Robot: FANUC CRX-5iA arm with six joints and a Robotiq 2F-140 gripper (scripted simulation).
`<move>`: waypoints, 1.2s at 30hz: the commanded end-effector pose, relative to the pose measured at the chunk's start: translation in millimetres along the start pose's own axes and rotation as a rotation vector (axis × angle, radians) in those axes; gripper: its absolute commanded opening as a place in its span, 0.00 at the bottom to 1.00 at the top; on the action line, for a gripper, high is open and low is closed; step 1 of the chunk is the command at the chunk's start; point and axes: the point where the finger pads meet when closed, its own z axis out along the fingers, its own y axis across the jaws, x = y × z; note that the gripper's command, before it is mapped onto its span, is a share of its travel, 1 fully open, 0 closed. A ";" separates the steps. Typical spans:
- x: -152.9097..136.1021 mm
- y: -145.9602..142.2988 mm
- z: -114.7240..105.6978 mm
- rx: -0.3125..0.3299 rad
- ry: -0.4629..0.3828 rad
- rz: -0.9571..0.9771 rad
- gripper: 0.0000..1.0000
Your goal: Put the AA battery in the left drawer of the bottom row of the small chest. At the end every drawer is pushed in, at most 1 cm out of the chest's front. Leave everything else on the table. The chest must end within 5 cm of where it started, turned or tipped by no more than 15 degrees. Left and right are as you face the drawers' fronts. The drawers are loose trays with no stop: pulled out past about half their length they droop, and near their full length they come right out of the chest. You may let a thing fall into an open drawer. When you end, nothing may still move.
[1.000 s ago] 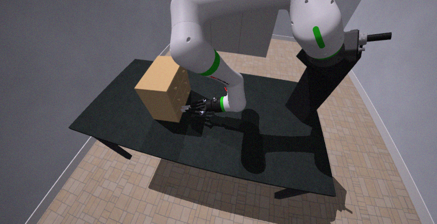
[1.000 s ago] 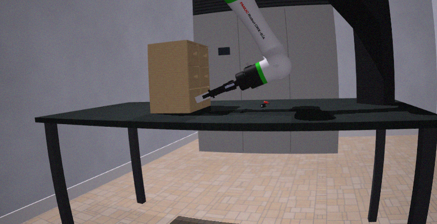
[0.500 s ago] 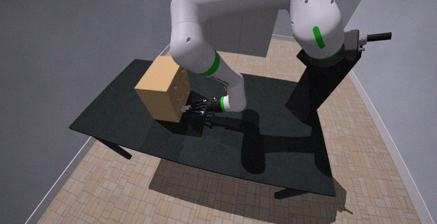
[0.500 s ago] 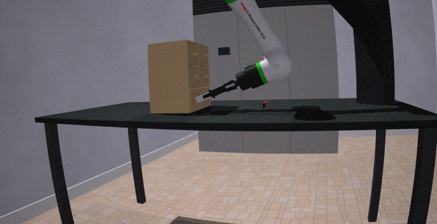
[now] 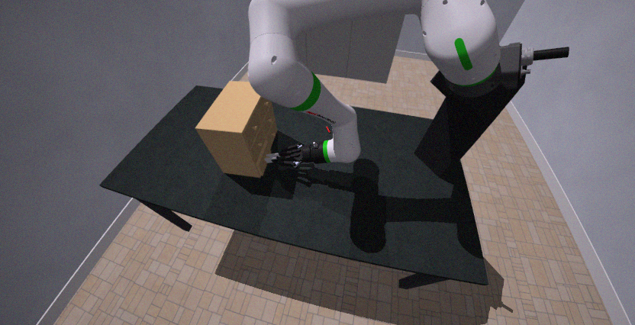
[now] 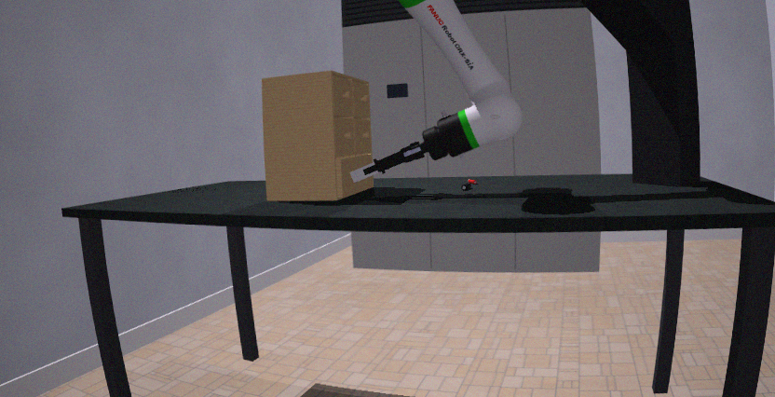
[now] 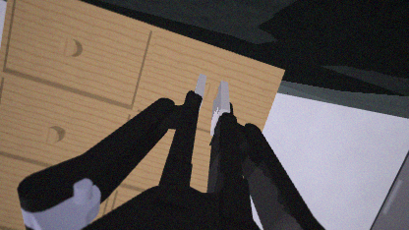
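Note:
The small wooden chest (image 5: pixel 226 118) (image 6: pixel 298 134) (image 7: pixel 59 93) stands on the dark table (image 5: pixel 169 172) (image 6: pixel 162 204) with all its drawers pushed in except the left one of the bottom row, which is slightly out. My gripper (image 5: pixel 269 158) (image 6: pixel 358 174) (image 7: pixel 209 88) reaches in at a slant to the front of the left drawer of the bottom row. Its pale fingertips stand nearly together around that drawer's handle, which is hidden between them. A small dark and red thing (image 6: pixel 470 182), apparently the AA battery, lies on the table well to the arm's side of the chest.
The arm's black pedestal (image 5: pixel 465 123) (image 6: pixel 660 85) stands at the table's far right. A grey cabinet (image 6: pixel 541 123) stands behind the table. The other drawers' crescent handles (image 7: pixel 75 47) show in the wrist view.

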 end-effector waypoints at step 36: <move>15.8 -0.1 -43.5 0.000 0.000 0.000 0.08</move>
